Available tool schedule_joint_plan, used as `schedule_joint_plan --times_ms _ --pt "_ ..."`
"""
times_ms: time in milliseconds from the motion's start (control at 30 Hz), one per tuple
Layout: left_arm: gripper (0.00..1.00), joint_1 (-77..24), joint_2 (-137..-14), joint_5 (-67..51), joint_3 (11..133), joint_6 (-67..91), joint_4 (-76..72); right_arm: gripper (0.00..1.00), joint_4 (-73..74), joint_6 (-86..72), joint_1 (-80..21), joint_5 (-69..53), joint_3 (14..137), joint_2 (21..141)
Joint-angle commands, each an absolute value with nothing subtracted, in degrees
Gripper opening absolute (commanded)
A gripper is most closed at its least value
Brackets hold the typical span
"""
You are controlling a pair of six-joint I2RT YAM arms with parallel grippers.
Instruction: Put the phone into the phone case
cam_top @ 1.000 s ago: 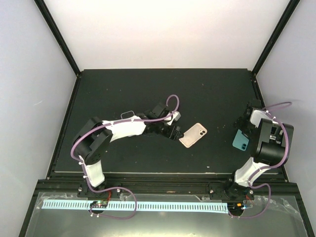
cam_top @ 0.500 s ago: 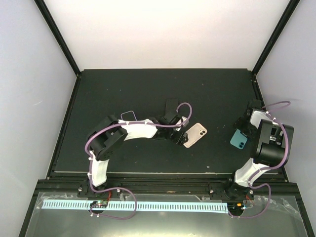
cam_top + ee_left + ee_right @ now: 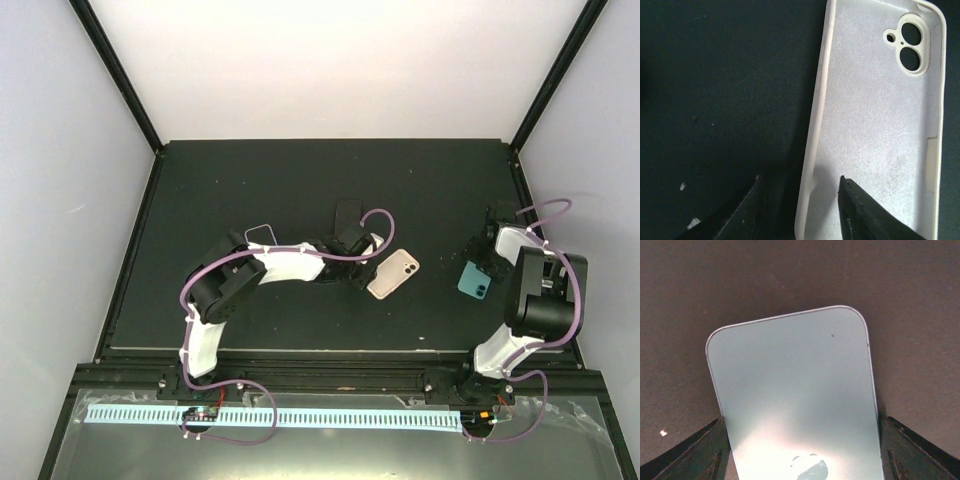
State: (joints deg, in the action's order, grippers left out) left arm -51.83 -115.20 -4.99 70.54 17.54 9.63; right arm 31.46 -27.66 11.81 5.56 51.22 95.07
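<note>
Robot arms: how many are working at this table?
2. The left arm stretches to the pale phone case at the middle of the table; the right arm stands at its right edge, jaws holding the teal phone. None seem hidden.

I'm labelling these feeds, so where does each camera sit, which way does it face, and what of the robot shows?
Top external: above and behind the robot, looking down on the table; left arm and right arm whole.
Left wrist: on the left arm, looking down past its fingers at the empty case; left gripper straddles one rim.
Right wrist: on the right arm, looking along the phone clamped in the right gripper; only fingertips show.
Shared: top and left wrist show the case; top and right wrist the phone.
</note>
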Motion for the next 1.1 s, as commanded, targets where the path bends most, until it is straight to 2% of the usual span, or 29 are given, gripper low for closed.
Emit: schedule_joint_plan --times_ms 0,200,367,500,700,1067 --pt "0.37 -52.5 -117.2 -2.5 71.9 17.0 10.0 0.73 31.5 -28.2 8.4 -0.7 47.6 96.2" --pt "0.11 -53.0 -115.2 0.1 71.2 17.8 13.5 0.73 29.0 -28.6 5.0 -2.6 44.7 95.0" --pt "0.02 -52.9 -109.8 6.3 67.3 21.1 18.7 0.71 27.2 -26.8 3.0 -3.5 43.0 92.2" --pt "0.02 -52.5 -105.2 8.7 63.6 24.7 23.0 0.7 25.9 -26.9 0.7 -5.5 42.5 91.5" --pt "0.04 -52.0 -101.2 6.8 57.3 31.8 25.9 0.7 26.5 -27.1 -8.2 -4.5 44.8 90.7" --pt "0.14 -47.9 -91.1 -8.3 41.5 42.2 18.7 0.7 23.9 -25.4 -24.9 -3.0 50.4 91.6"
